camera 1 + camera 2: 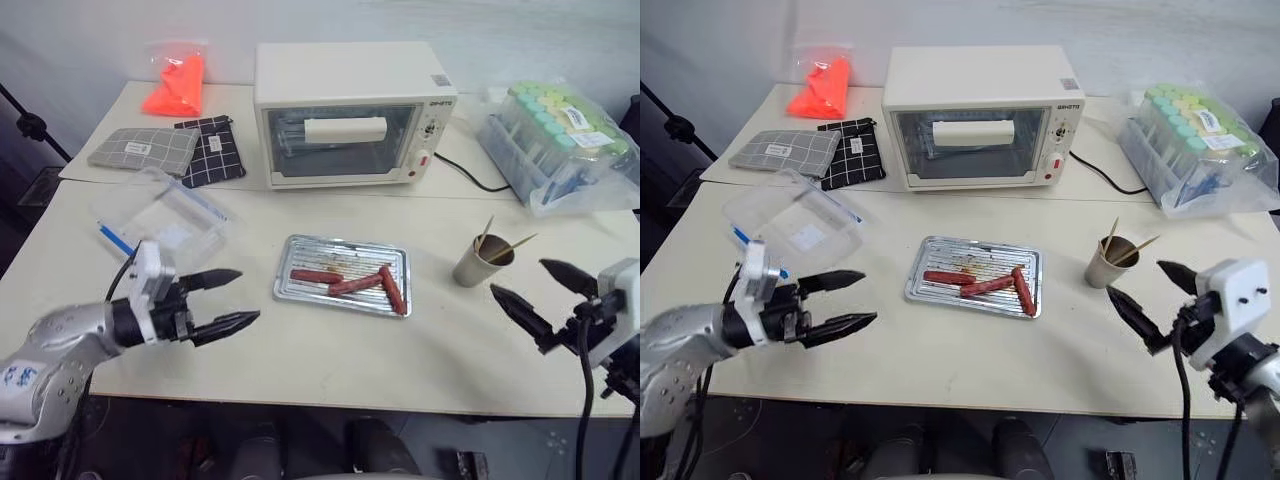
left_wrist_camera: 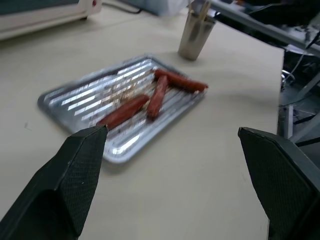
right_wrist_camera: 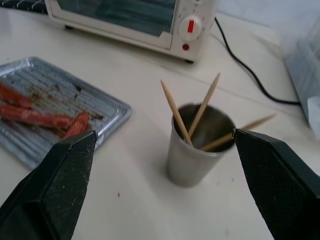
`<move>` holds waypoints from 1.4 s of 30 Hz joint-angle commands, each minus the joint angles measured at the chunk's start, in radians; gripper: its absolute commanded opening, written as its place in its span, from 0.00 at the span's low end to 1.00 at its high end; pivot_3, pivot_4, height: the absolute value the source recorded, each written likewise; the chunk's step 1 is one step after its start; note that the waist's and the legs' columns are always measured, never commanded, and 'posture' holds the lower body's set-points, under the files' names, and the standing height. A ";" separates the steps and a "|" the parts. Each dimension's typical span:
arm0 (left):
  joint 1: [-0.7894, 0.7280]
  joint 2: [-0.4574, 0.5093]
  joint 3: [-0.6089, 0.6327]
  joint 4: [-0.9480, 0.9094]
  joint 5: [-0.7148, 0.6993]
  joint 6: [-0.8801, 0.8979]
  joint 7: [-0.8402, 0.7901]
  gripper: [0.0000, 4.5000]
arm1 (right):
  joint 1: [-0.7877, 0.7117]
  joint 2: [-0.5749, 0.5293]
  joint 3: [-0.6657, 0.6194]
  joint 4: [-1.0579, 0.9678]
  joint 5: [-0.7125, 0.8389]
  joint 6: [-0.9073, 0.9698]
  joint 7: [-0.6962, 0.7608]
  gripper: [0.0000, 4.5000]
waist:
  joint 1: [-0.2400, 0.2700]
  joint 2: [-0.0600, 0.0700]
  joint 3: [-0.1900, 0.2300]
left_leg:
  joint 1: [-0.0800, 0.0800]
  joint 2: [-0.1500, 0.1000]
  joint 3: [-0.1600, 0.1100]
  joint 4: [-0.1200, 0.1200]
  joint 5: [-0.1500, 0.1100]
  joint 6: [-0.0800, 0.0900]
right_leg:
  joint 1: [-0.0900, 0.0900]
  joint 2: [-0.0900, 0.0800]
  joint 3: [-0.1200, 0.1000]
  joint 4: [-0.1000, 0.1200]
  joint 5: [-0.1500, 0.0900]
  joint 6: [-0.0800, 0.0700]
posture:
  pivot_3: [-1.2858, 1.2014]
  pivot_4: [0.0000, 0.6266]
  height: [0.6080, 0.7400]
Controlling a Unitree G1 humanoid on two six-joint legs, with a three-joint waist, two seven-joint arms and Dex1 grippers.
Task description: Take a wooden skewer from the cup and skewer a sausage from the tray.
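Observation:
A shiny metal tray (image 1: 300, 288) lies at the table's middle with three reddish-brown sausages (image 1: 353, 284) on its ribbed bottom. To its right stands a small grey-beige cup (image 1: 476, 266) holding three wooden skewers (image 3: 176, 114) that lean outward. My right gripper (image 1: 536, 292) hovers open just right of the cup, fingers (image 3: 62, 185) spread to either side of it in the right wrist view, touching nothing. My left gripper (image 1: 232, 298) is open left of the tray, pointing toward it, with nothing between its fingers (image 2: 75, 175).
A white toaster oven (image 1: 345, 112) stands behind the tray, its cable (image 1: 470, 180) trailing right. A clear plastic box (image 1: 165, 215) lies at the left. A bag of capped tubes (image 1: 555, 140) sits at the back right. Cloth pouches (image 1: 170, 150) and an orange bag (image 1: 178, 85) lie at the back left.

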 commanded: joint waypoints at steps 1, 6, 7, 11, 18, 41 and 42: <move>-0.145 -0.002 -0.073 0.029 -0.044 0.040 -0.040 0.98 | -0.071 0.020 0.096 -0.014 -0.038 0.015 -0.104 1.00 | 0.002 0.000 0.000 | 0.000 0.000 0.000 0.000 0.000 0.000 | 0.000 0.000 0.000 0.000 0.000 0.000 | 0.52 0.24 1.00; -0.352 -0.084 -0.209 0.142 0.004 0.028 -0.074 0.98 | -0.162 0.043 0.236 0.058 -0.127 -0.017 -0.156 1.00 | 0.005 0.000 0.000 | -0.001 -0.002 0.000 0.001 0.002 -0.002 | -0.001 0.000 0.001 0.000 0.000 0.000 | 0.52 0.24 1.00; -0.378 -0.098 -0.229 0.162 0.018 0.020 -0.081 0.98 | -0.180 0.049 0.250 0.076 -0.143 -0.023 -0.166 1.00 | 0.005 0.000 0.000 | -0.002 -0.002 0.000 0.002 0.002 -0.002 | -0.001 0.000 0.001 0.000 0.000 0.000 | 0.52 0.24 1.00; -0.444 -0.152 -0.302 0.224 0.076 -0.021 -0.110 0.98 | -0.245 0.068 0.297 0.165 -0.205 -0.064 -0.178 1.00 | 0.002 0.000 0.000 | -0.002 -0.002 0.001 0.002 0.003 -0.003 | -0.001 0.001 0.001 0.000 0.000 0.001 | 0.52 0.24 1.00; -0.484 -0.222 -0.341 0.268 0.135 -0.069 -0.108 1.00 | -0.274 0.093 0.300 0.236 -0.237 -0.094 -0.179 0.71 | 0.005 0.000 0.000 | -0.002 -0.001 0.001 0.002 0.003 -0.003 | -0.002 0.001 0.002 0.000 0.000 0.001 | 0.52 0.24 1.00; -0.516 -0.277 -0.337 0.274 0.169 -0.075 -0.092 1.00 | -0.311 0.128 0.245 0.209 -0.200 -0.053 -0.209 0.00 | 0.004 0.000 0.000 | -0.002 -0.001 0.001 0.003 0.003 -0.002 | -0.002 0.001 0.001 0.002 0.000 0.001 | 0.52 0.24 1.00; -0.516 -0.277 -0.337 0.274 0.168 -0.075 -0.094 1.00 | -0.321 0.120 0.230 0.206 -0.193 -0.046 -0.212 0.00 | 0.004 0.000 0.000 | -0.002 -0.001 0.001 0.003 0.003 -0.002 | -0.002 0.001 0.001 0.002 0.000 0.001 | 0.52 0.24 1.00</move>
